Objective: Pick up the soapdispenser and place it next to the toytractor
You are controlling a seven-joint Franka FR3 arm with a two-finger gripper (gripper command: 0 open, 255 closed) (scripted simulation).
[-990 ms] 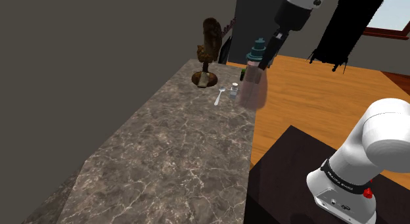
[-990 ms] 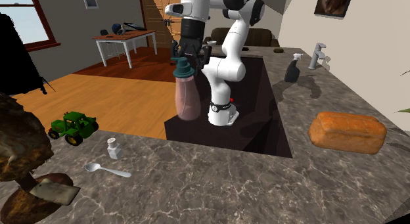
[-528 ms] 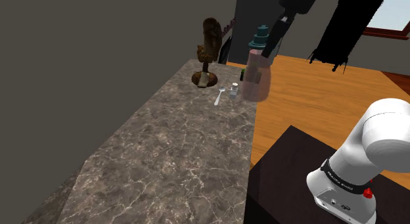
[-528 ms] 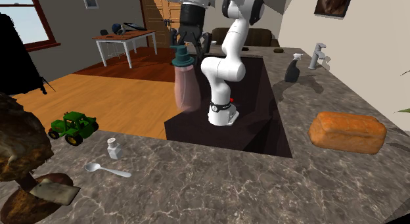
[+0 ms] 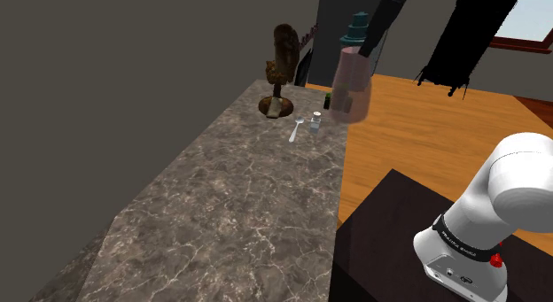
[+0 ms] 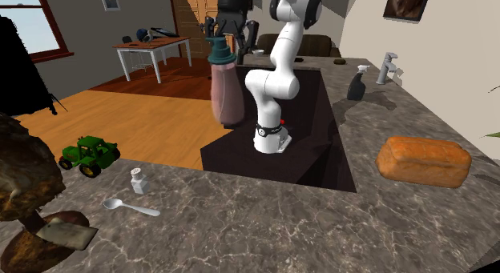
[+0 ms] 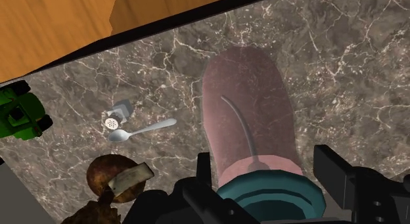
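Simulated kitchen scene w/ a white robot arm point(image 6: 276, 79) on a dark box stand point(image 6: 324, 135) set against a marbled stone counter point(image 6: 264, 223).

The black gripper point(image 6: 224, 41) is clamped on the teal pump top of a soap dispenser point(image 6: 227, 91), one finger on each side of the collar. The dispenser has a pinkish see-through body and hangs roughly upright from the gripper, in the air and clear of the counter. In the wrist view the gripper point(image 7: 266, 183) looks down along the soap dispenser point(image 7: 250, 117), w/ counter veining underneath it. In the shoulder view the gripper point(image 5: 365, 42) holds the soap dispenser point(image 5: 353, 79) high, by the counter's far end.

The green toy tractor point(image 6: 90, 155) sits on the counter near its edge, at the second exterior view's left, well apart from the dispenser. Btwn them, nearer the tractor, stand a small salt shaker point(image 6: 139, 180) and, just beside it, a spoon point(image 6: 128, 206). A brown sculpture point(image 6: 24, 175) on a round base fills that view's lower left corner.

On the second exterior view's right: a bread loaf point(image 6: 423, 161) on the counter; farther back a dark spray bottle point(image 6: 356, 83) and a faucet point(image 6: 388, 67). Wood floor point(image 6: 120, 119) and a small table point(image 6: 152, 47) in bkgd.
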